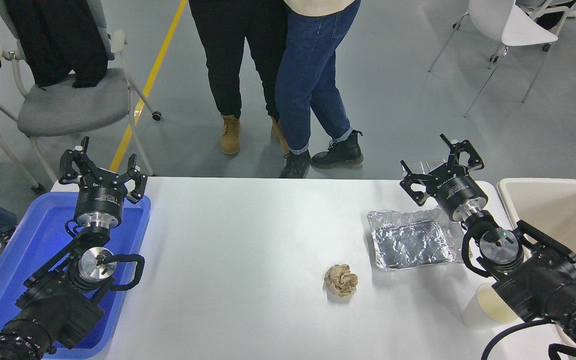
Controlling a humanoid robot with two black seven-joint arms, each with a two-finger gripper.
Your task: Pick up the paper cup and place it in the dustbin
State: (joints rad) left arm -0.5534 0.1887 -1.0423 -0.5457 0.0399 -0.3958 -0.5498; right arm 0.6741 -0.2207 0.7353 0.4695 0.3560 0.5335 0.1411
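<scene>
The paper cup is white with a cream inside. It lies tilted on the table near the front right, partly hidden under my right arm. The dustbin is a large cream-beige bin at the right edge of the view, beside the table. My right gripper is open and empty, raised over the table's far right corner, well beyond the cup and left of the bin. My left gripper is open and empty, parked over the blue tray at the left.
A blue plastic tray sits at the table's left end. A silver foil tray lies just left of my right arm. A crumpled tan paper ball lies mid-table. Two people stand at the far side. Chairs stand beyond.
</scene>
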